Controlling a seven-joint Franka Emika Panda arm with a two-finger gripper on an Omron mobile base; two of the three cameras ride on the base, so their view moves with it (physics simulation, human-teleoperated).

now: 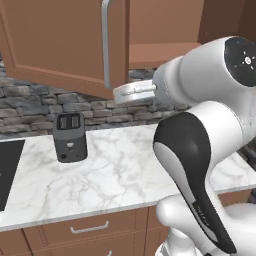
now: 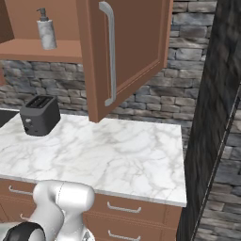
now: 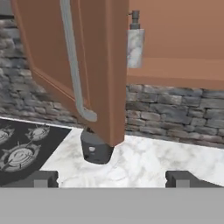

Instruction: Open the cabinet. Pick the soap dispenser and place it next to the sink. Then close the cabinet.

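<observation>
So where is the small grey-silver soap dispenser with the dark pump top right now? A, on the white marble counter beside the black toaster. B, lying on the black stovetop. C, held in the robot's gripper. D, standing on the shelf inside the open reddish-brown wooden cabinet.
D: the soap dispenser stands upright on the shelf of the open cabinet, above the toaster, while the gripper is open and holds nothing.

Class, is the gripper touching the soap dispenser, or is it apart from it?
Apart. In the hand view the gripper has its jaws spread wide low in the picture, with nothing between them, while the soap dispenser stands on the cabinet shelf beyond.
</observation>
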